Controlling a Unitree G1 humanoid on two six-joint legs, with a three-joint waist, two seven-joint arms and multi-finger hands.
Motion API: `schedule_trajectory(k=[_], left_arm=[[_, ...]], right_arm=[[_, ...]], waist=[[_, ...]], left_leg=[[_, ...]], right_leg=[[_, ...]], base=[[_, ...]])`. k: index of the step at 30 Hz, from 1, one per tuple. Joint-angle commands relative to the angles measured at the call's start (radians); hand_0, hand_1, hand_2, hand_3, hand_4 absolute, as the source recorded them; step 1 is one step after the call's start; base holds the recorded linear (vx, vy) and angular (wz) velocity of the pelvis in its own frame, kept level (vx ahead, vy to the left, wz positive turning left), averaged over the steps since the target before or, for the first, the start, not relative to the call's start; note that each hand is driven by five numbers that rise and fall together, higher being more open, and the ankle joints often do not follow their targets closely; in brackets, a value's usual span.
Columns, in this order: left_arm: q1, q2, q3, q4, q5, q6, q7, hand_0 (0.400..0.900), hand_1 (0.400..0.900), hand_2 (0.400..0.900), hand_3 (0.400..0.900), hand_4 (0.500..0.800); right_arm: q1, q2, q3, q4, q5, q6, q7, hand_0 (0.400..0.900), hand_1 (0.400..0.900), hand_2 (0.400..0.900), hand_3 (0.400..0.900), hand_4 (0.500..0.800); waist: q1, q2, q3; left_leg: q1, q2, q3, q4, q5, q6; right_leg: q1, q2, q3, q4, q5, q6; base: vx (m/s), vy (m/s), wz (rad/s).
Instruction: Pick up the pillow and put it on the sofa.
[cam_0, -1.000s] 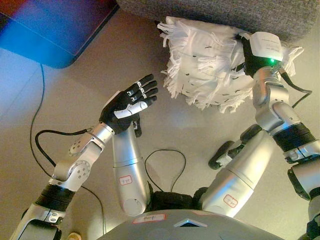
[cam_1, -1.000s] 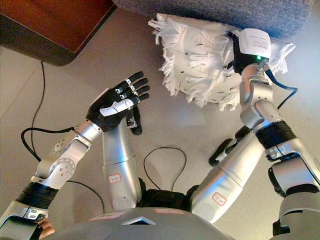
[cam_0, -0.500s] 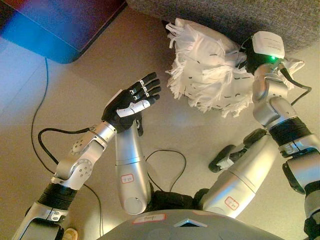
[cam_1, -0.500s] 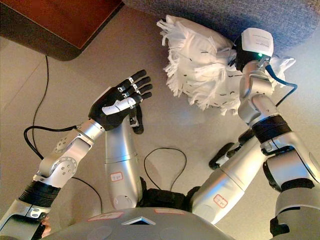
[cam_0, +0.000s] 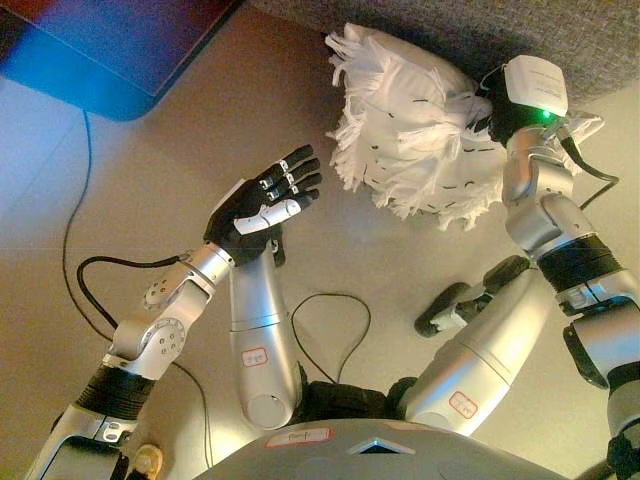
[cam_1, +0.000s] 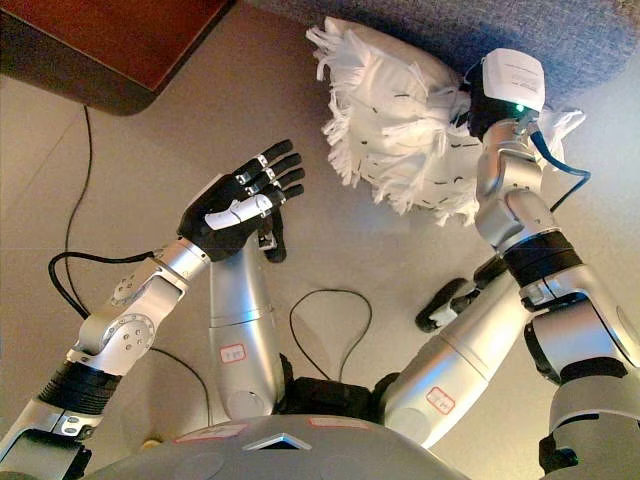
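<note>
You have the white fringed fabric pillow at upper centre, against the grey woven sofa. Your right hand is closed on its right edge. Your left hand hangs relaxed, fingers extended, at centre-left.

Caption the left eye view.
Right hand closed on white fringed pillow beside grey sofa; left hand open.

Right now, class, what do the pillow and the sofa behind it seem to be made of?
Pillow: soft white cloth, probably cotton, matte, shaggy with loose fringe tufts and small dark flecks. Sofa: coarse grey woven upholstery, matte, judging by its speckled grainy weave.
</note>
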Motion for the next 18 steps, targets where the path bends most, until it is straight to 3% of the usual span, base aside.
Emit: schedule_trajectory(k=[1,7,9,10,18], left_arm=[[-0.049,-0.022,-0.033,-0.036,0.058,-0.078,-0.003,0.900,0.900,0.900,0.900,0.800],[-0.084,-0.041,-0.016,-0.025,0.062,-0.130,0.102,0.900,0.900,0.900,0.900,0.800],[-0.098,-0.052,0.004,-0.021,0.062,-0.125,0.132,0.900,0.900,0.900,0.900,0.800],[-0.106,-0.056,0.015,-0.020,0.061,-0.124,0.142,0.900,0.900,0.900,0.900,0.800],[-0.108,-0.080,0.063,-0.033,0.077,-0.096,0.164,0.900,0.900,0.900,0.900,0.800]], right_arm=[[-0.086,0.014,-0.110,-0.092,0.033,-0.083,-0.113,0.400,0.400,0.400,0.400,0.500],[-0.071,-0.007,-0.129,-0.210,0.043,-0.128,-0.176,0.400,0.400,0.400,0.400,0.500],[-0.064,-0.022,-0.143,-0.255,0.041,-0.148,-0.186,0.400,0.400,0.400,0.400,0.500],[-0.064,-0.030,-0.152,-0.279,0.038,-0.153,-0.188,0.400,0.400,0.400,0.400,0.500],[0.005,-0.097,-0.232,-0.420,0.032,-0.215,-0.209,0.400,0.400,0.400,0.400,0.500]], waist=[[0.019,0.016,-0.001],[0.004,0.007,-0.001],[-0.002,0.002,-0.001],[-0.005,0.000,-0.001],[-0.023,-0.033,-0.001]], left_leg=[[0.132,0.058,0.021,-0.076,-0.129,0.060],[0.263,0.061,0.109,-0.314,-0.052,0.078],[0.320,0.056,0.133,-0.417,-0.017,0.079],[0.332,0.047,0.143,-0.481,0.035,0.087],[0.582,0.000,0.200,-0.815,0.150,0.091]], right_leg=[[-0.008,0.058,-0.038,-0.274,0.258,-0.053],[0.098,0.088,-0.108,-0.511,0.361,-0.045],[0.150,0.099,-0.131,-0.611,0.405,-0.042],[0.161,0.109,-0.145,-0.675,0.458,-0.052],[0.433,0.152,-0.243,-1.063,0.597,-0.030]], base=[[-0.08,0.031,-0.10],[-0.08,0.060,-0.16],[-0.10,0.084,-0.21],[-0.14,0.087,-0.20],[-0.04,0.058,-0.18]])
